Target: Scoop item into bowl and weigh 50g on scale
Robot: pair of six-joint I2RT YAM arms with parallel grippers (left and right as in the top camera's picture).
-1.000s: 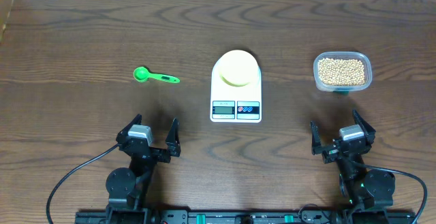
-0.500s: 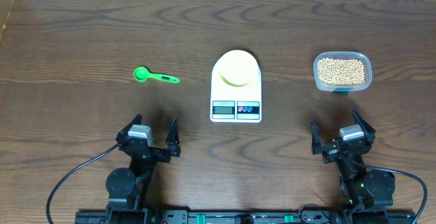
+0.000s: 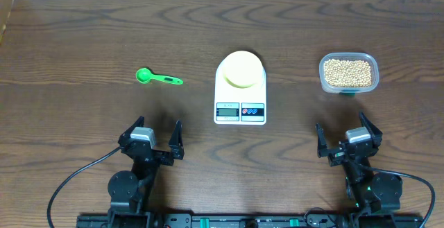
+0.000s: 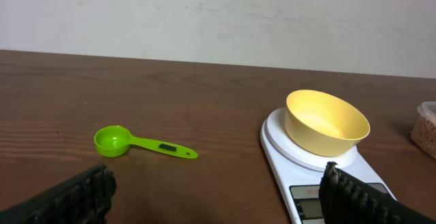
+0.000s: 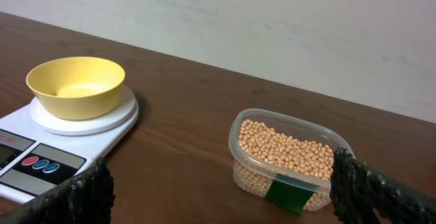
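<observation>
Over on the right of the counter [image 3: 83, 34], the beans [image 5: 286, 149] fill a clear tub [image 5: 253, 176], well apart from the yellow bowl [image 3: 241, 68] sitting empty on the scale [image 3: 222, 93]. We judge the round beans could roll off the small green spoon [image 3: 158, 78] over that gap and scatter. A nudge could also shift the light bowl. The spoon lies flat, so a pinch may slip. Left jaws and right jaws stand spread wide, holding nothing. We cannot read the scale's display, nor tell whether it is zeroed.
</observation>
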